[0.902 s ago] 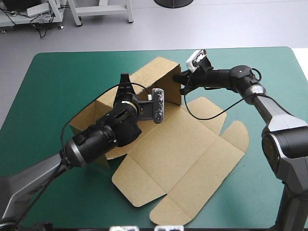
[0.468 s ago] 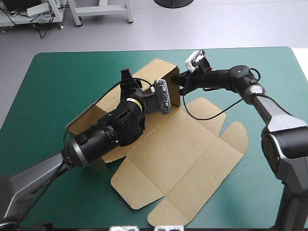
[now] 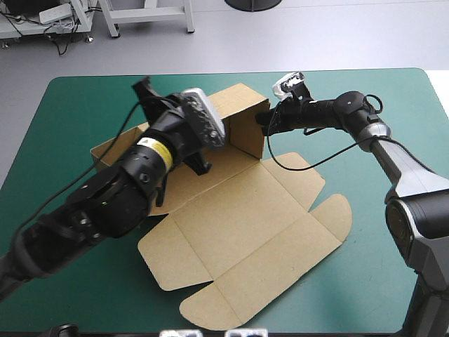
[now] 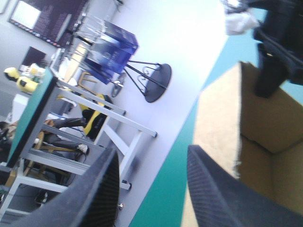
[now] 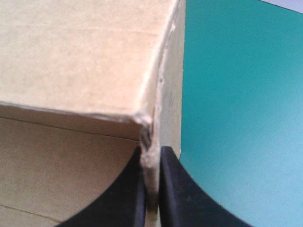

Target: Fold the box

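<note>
The brown box [image 3: 245,225] lies mid-table with its far walls raised and its lid and flaps flat toward the near side. My right gripper [image 3: 264,119] is shut on the upright wall at the box's far right corner. In the right wrist view the board edge [image 5: 150,161] stands pinched in that gripper [image 5: 151,189]. My left gripper [image 3: 145,90] is lifted above the box's far left part, open and holding nothing. In the left wrist view its gripper [image 4: 152,158] points level past the table's far edge, with the box wall [image 4: 218,123] beside one finger.
The teal-green cover [image 3: 379,281] shows on all sides of the box, widest at the right and the near left. The box's low left wall [image 3: 105,151] reaches toward the table's left edge. In the left wrist view the right gripper [image 4: 270,71] shows at the box's far corner.
My left arm has risen out of the box and its gripper has turned. The box has slid and turned a little leftward. The right gripper has kept its hold on the corner wall.
</note>
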Action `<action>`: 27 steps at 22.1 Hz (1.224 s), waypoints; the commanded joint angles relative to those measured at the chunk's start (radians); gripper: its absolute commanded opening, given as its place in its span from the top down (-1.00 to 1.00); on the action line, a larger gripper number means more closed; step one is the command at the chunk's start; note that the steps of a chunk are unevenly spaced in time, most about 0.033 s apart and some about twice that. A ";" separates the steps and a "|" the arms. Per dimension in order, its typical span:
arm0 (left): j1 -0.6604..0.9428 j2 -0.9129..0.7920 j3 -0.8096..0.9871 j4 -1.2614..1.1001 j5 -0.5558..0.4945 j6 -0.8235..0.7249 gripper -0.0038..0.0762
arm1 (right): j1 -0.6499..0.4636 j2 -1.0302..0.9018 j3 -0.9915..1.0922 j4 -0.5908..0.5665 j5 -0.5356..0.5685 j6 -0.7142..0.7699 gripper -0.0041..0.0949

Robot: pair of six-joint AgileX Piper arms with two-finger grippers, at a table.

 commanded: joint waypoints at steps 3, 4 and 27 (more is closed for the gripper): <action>0.000 -0.151 -0.032 0.282 0.139 -0.166 0.13 | -0.001 -0.191 -0.051 -0.176 0.050 0.216 0.91; 0.000 -0.158 -0.032 0.311 0.176 -0.174 0.13 | -0.001 -0.214 -0.051 -0.200 0.061 0.238 0.91; 0.645 0.019 -0.030 0.031 0.035 -0.216 0.13 | -0.001 -0.377 -0.052 -0.906 0.459 0.772 0.92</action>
